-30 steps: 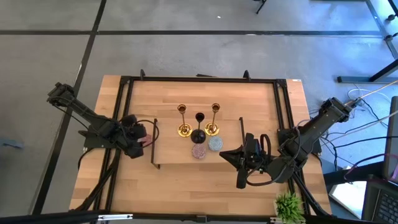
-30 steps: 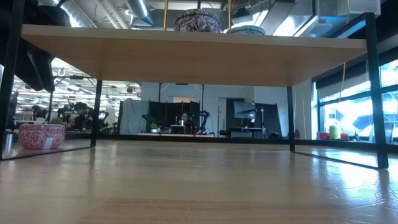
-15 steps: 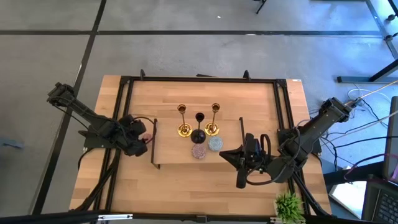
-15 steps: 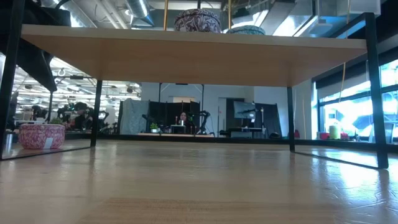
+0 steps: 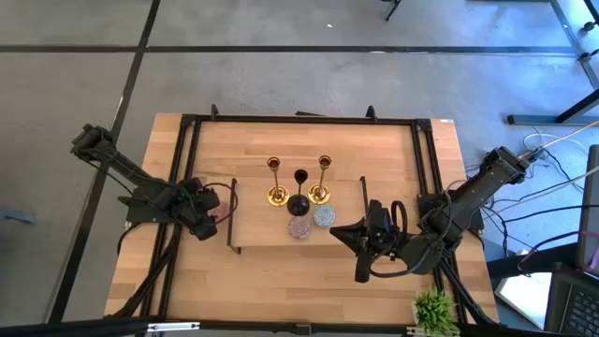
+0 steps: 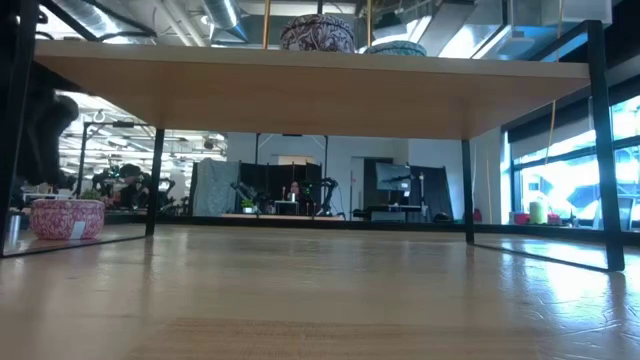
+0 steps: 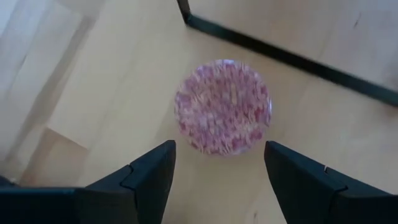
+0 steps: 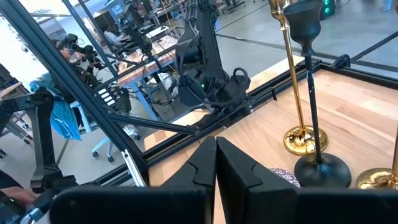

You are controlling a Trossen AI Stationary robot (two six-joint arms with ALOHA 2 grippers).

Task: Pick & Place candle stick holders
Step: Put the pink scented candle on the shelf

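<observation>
Left arm (image 5: 131, 178) stretched from the table's left edge toward the centre, wrist bent down. Left gripper (image 7: 217, 163) pointing straight down at the tabletop, both dark fingers (image 7: 146, 174) spread wide apart, nothing between them, tips above the surface. Seen from above at (image 5: 208, 212).

Right arm (image 5: 468, 201) coming in from the right edge, folded back on itself, wrist high and level. Right gripper (image 8: 216, 155) aimed across the table toward the left arm, fingers pressed together with no gap, holding nothing. From above at (image 5: 339, 229), resting and waiting.
</observation>
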